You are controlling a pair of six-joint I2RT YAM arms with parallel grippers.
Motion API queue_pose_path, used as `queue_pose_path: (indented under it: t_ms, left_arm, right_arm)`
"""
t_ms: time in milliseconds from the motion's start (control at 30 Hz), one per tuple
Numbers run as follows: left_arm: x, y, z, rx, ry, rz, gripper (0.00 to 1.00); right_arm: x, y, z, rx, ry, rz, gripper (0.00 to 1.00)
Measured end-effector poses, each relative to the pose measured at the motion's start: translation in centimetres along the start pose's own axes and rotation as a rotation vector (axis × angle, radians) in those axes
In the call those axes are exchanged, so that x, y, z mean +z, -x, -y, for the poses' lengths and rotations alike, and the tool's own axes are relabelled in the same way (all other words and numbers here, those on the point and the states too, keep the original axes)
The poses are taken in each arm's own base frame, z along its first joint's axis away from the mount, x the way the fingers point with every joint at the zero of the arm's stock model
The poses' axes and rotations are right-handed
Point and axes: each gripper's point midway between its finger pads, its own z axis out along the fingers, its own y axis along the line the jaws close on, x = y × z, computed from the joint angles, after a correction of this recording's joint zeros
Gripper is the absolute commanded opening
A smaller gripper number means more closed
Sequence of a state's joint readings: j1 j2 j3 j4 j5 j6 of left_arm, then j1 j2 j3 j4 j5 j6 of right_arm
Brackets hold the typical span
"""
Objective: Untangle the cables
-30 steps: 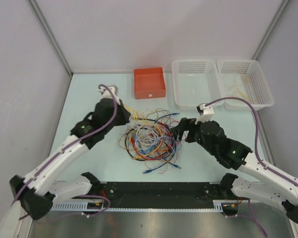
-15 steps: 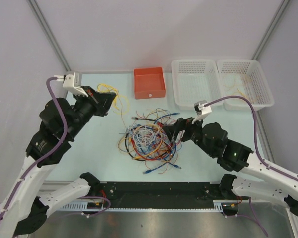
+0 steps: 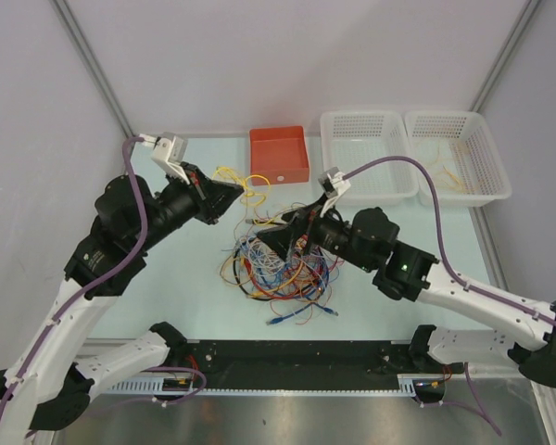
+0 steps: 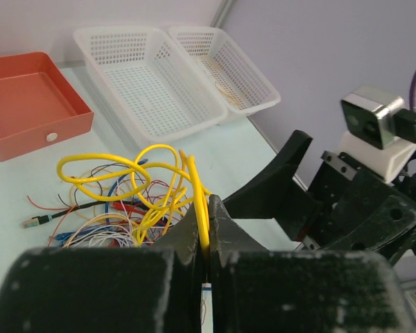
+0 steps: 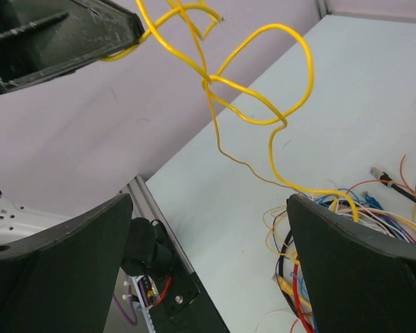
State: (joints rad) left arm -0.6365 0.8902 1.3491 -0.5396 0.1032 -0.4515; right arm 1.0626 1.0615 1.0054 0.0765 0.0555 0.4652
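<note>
Left hand [image 4: 206, 208] is clamped on a yellow cable [image 4: 194, 175], whose loops hang above the bench [image 3: 181, 283] and trail into the pile. Right hand [image 5: 208, 236] stands wide apart, holding nothing, over the tangled cables [image 3: 283, 269] lying mid-bench between both arms.

- Pale mint-green table [image 3: 185, 297] fills the middle, matte and evenly lit, with only soft shadows.
- Plain grey-lilac back wall [image 3: 296, 56] at 12 o'clock; matching side panels at 9 o'clock [image 3: 37, 185] and 3 o'clock [image 3: 542, 120].
- Slanting metal frame posts at 11 o'clock [image 3: 93, 65] and 1 o'clock [image 3: 505, 56].
- Red tray [image 3: 279, 155] at the table's far edge, 12 o'clock; two white mesh baskets [image 3: 361, 153] side by side at 1 to 2 o'clock.
- Black rail [image 3: 296, 357] and brushed steel strip [image 3: 296, 417] at 6 o'clock.
</note>
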Motion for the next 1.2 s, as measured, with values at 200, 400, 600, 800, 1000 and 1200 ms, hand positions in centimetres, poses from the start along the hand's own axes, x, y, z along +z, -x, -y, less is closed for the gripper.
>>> queue_pose_path:
  t_ms: [200,400,600,800,1000,1200]
  left_arm:
    - [-0.1,-0.1,0.6,0.001,-0.033,-0.008,0.0]
    - [-0.1,-0.2,0.8,0.001,-0.042,-0.012,0.0]
    - [-0.2,-0.1,0.8,0.002,-0.043,-0.01,0.0]
    - [-0.6,0.2,1.0,0.003,-0.049,0.002,0.0]
    - [-1.1,0.5,1.1,0.005,-0.052,0.017,0.0]
    - [-1.4,0.8,0.7,0.005,-0.026,0.034,0.0]
  right_arm:
    - [2.6,-2.7,0.2,-0.024,0.017,-0.075,0.95]
    - [4.7,-4.7,0.0,-0.027,0.048,-0.114,0.89]
    - [6.9,-5.3,-0.8,-0.021,0.085,-0.117,0.88]
    - [9.0,-6.7,0.1,-0.023,0.061,-0.117,0.85]
    - [11.4,-8.1,2.5,-0.027,-0.025,-0.082,0.51]
    - [12.2,-7.4,3.2,-0.032,-0.07,-0.015,0.0]
